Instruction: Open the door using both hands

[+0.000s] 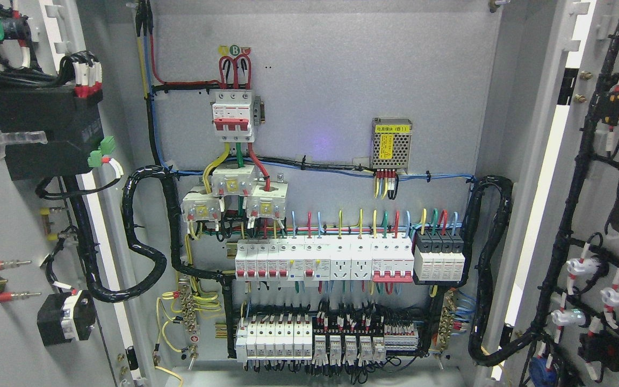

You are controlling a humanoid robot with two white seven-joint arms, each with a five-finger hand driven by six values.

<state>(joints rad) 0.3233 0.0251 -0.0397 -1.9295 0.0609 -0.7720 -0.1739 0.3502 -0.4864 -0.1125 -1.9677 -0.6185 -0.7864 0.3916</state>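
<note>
The cabinet stands with both doors swung wide. The left door (14, 226) shows its inner face at the picture's left, carrying a black box and wiring. The right door (605, 161) shows its inner face at the right, lined with black cable and small lamps. Between them lies the grey back panel (331, 80) with a red-and-white main breaker (232, 115), rows of white breakers (320, 260) and a small metal power supply (391, 142). Neither of my hands nor arms appears in the head view.
Thick black cable looms (143, 236) loop from the left door into the cabinet, and another loom (489, 269) runs to the right door. A lower row of breakers and relays (315, 341) sits near the cabinet floor.
</note>
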